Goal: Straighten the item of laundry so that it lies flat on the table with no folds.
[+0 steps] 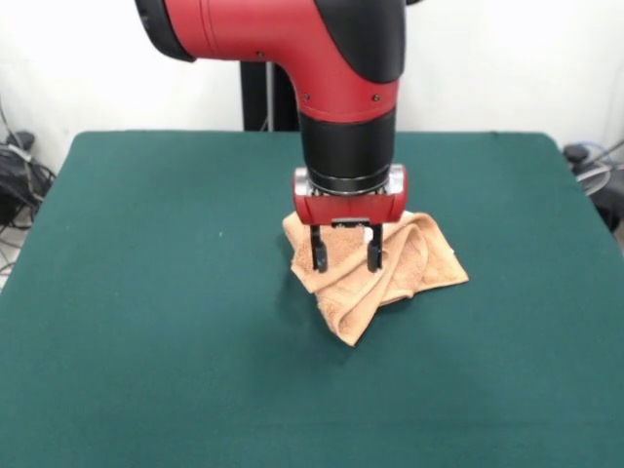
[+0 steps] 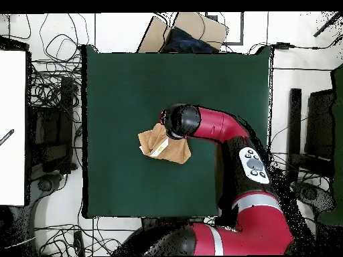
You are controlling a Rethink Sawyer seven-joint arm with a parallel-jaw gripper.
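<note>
The towel (image 1: 375,278) lies crumpled near the middle of the green surface (image 1: 146,322), one folded corner pointing toward the near edge, its long axis running from there to the far right. Above it, the hand (image 1: 346,259) hangs with fingers parted, gripping nothing.

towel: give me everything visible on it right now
The towel is peach-orange terry, crumpled and folded over itself, not flat, with one corner pointing toward the front camera. It lies near the middle of the green table. The gripper stands over it, fingers apart and still above the cloth, not touching it. Overhead, a pale band shows on one fold.
</note>
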